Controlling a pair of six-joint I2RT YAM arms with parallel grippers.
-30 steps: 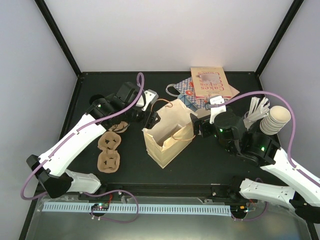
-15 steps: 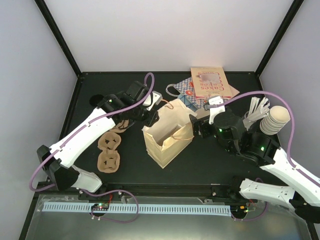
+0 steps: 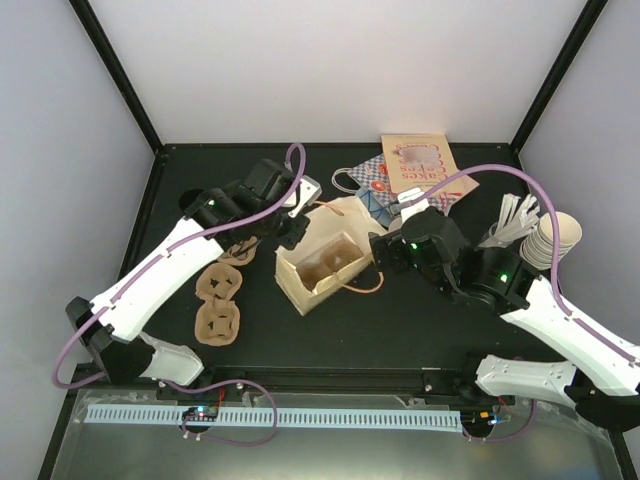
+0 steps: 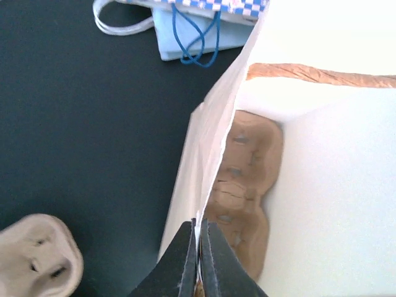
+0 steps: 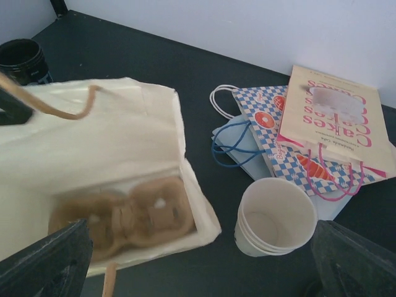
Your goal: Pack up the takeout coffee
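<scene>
Pinching the paper bag (image 4: pixel 201 161) is the left claw (image 4: pixel 199 232); carrier (image 4: pixel 244 179) inside.

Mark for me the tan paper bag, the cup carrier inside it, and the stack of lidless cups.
tan paper bag (image 5: pixel 111 142), right wrist view, on its inner side wall.
cup carrier (image 5: pixel 124 219), right wrist view, on its middle.
stack of lidless cups (image 5: pixel 275 216), right wrist view, inside the top cup.
</scene>
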